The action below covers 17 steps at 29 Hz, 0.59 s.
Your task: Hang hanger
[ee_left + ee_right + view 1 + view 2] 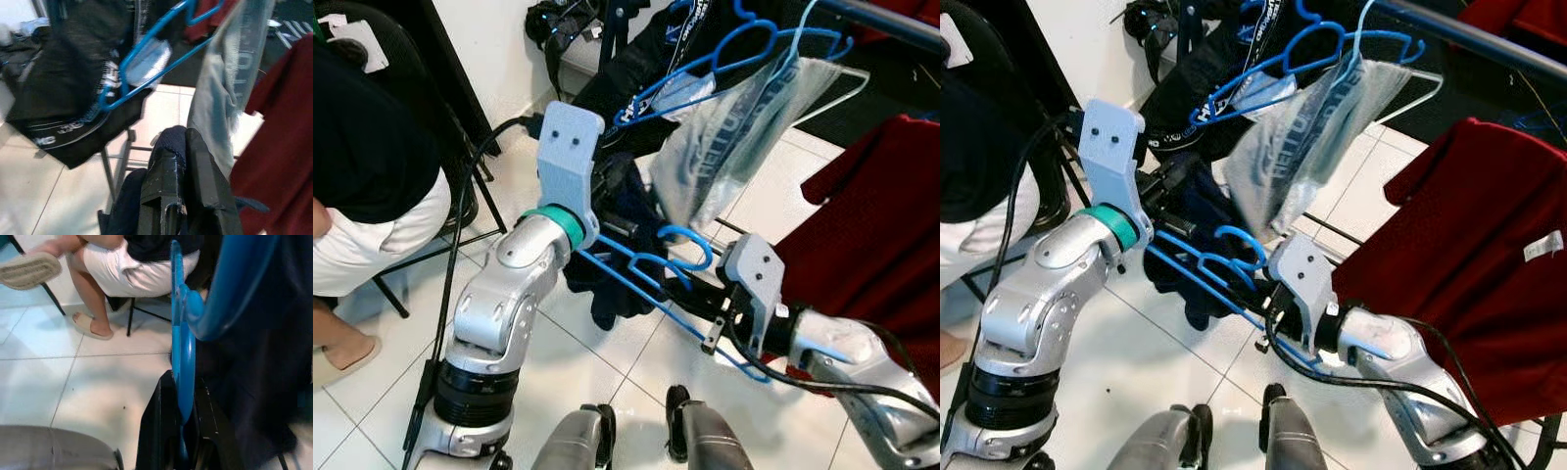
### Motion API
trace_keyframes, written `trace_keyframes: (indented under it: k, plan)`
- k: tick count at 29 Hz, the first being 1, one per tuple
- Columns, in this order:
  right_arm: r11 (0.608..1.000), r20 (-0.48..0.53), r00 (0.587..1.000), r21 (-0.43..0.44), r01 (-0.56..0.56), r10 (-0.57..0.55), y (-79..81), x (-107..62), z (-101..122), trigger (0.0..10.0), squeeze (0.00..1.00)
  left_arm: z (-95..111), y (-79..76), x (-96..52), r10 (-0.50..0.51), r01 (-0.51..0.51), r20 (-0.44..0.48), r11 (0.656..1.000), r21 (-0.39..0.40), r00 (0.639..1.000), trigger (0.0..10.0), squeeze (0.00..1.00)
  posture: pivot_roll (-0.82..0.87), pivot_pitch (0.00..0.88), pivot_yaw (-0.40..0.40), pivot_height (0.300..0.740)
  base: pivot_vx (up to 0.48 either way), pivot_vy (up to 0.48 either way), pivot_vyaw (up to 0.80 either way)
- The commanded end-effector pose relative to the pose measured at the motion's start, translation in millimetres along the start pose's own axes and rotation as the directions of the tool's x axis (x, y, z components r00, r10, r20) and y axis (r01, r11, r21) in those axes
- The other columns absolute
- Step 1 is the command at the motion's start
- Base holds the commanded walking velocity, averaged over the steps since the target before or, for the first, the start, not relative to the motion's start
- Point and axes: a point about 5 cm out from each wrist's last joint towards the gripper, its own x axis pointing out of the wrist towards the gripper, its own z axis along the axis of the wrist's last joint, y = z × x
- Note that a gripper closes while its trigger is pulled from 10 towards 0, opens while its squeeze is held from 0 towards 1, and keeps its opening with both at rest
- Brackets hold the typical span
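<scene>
A blue plastic hanger carrying a dark navy garment is held low between my two arms, above the tiled floor. My left gripper is shut on the navy cloth at the hanger's left side. My right gripper is shut on the hanger's blue bar, just under its hook. The clothes rail runs across the top right, above and beyond the held hanger.
On the rail hang blue hangers with a black garment and a pale grey printed one. A dark red garment hangs at the right. A seated person and a chair leg are at the left.
</scene>
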Motion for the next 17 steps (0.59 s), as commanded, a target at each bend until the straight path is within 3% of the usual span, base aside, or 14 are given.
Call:
trace_keyframes:
  k: [1,2,4,10,15,17]
  plan:
    - [0.996,0.023,0.996,-0.016,-0.085,0.085,12.6,11.3,2.1,10.0,0.0,5.6,-18.5,-0.8,-0.112,0.111,0.031,0.994,0.011,0.993,10.0,0.0,-0.09,0.175,0.11,0.74,0.0,0.0,0.0]
    - [0.996,0.023,0.996,-0.016,-0.085,0.085,12.6,11.3,2.1,10.0,0.0,5.6,-18.5,-0.8,-0.112,0.111,0.031,0.994,0.011,0.993,10.0,0.0,-0.09,0.175,0.11,0.74,0.0,0.0,0.0]
    - [0.992,0.033,0.992,-0.054,-0.117,0.119,17.2,21.9,3.8,10.0,0.0,11.8,-34.2,1.8,-0.207,0.208,0.055,0.978,-0.018,0.977,10.0,0.0,-0.1,0.166,0.107,0.74,0.0,0.0,0.0]
    - [0.99,0.035,0.991,-0.075,-0.123,0.126,17.7,26.1,3.7,10.0,0.0,14.8,-39.3,2.2,-0.239,0.242,0.064,0.97,-0.036,0.969,10.0,0.0,-0.1,0.166,0.107,0.74,0.0,0.0,0.0]
    - [0.975,0.042,0.987,-0.163,-0.148,0.157,19.7,42.5,6.3,10.0,0.0,15.9,-50.8,-2.6,-0.359,0.362,0.055,0.93,-0.06,0.932,10.0,0.0,-0.1,0.158,0.108,0.74,0.0,0.0,0.0]
    - [0.964,0.06,0.99,-0.243,-0.106,0.124,15.1,48.6,8.4,10.0,0.0,14.0,-53.3,-8.0,-0.409,0.412,0.048,0.907,-0.091,0.911,10.0,0.0,-0.09,0.161,0.105,0.74,0.0,0.0,0.0]
